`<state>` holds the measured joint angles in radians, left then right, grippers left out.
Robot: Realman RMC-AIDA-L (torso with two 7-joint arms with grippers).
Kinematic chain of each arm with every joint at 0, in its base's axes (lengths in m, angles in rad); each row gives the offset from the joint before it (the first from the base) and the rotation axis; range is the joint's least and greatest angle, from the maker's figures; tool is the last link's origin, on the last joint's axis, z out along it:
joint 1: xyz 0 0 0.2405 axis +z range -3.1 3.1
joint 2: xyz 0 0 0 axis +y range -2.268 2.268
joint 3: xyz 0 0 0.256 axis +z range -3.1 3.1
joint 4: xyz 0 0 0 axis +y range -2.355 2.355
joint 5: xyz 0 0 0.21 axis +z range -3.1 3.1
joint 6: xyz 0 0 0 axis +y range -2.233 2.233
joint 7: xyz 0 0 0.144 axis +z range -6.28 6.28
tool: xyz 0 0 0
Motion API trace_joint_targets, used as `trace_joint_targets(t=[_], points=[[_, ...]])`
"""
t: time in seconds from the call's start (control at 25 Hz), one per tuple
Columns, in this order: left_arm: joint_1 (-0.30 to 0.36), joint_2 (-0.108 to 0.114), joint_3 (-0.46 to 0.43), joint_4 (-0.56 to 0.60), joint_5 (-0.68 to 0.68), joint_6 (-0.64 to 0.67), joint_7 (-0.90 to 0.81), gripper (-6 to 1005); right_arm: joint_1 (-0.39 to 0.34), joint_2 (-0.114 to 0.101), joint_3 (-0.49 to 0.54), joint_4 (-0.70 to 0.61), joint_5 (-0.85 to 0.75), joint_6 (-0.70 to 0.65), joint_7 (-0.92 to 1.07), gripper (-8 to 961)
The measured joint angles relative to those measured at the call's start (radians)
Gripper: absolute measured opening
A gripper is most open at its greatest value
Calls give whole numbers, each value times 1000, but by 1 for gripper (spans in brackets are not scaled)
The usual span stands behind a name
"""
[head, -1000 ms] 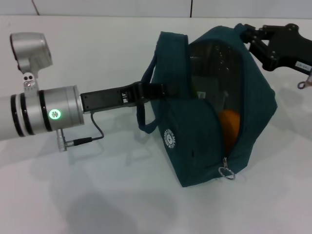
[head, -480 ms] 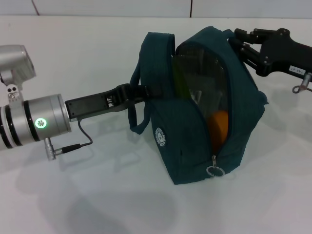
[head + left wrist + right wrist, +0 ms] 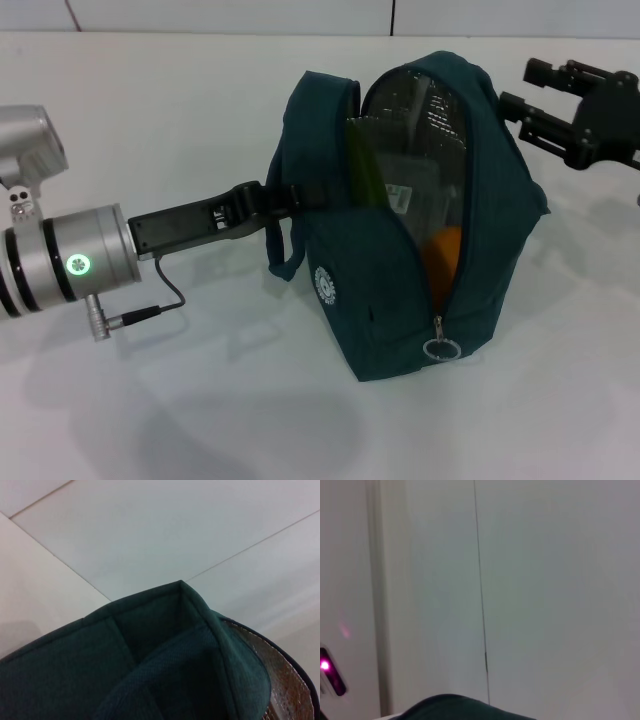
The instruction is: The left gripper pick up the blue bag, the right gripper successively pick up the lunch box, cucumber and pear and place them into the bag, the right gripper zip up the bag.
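Left gripper clamped on the blue bag at its handle side, propping it upright on the white table. Right gripper fingers spread, empty, just beside the bag top. Lunch box, cucumber, pear inside. Left to do: zipping; ring zip pull hangs low, unobstructed.

the blue bag is a dark teal-blue fabric with a fine woven texture, carrying a small white round logo and a silver ring zip pull. its lining is shiny silver foil. inside show an orange-yellow pear, a dark green cucumber and a clear lunch box with a small label. the left gripper and right gripper are black; the left wrist is silver with a green light. the desk is plain white.
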<state>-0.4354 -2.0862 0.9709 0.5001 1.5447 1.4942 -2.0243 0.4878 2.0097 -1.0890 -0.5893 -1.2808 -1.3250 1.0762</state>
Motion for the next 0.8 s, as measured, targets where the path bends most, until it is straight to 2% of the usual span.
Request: trace_joint_targets(t=[0.16, 0.56, 0.8], points=[[2, 0, 0, 0, 0, 0, 1, 51, -41, -3, 1, -32, 0, -73, -5, 528], [1, 1, 0, 0, -3, -4, 10, 52, -187, -22, -4, -58, -15, -414, -200, 527], [-1, 0, 0, 0, -6, -6, 10, 52, -222, -18, 0, -50, -117, -461, -227, 526]])
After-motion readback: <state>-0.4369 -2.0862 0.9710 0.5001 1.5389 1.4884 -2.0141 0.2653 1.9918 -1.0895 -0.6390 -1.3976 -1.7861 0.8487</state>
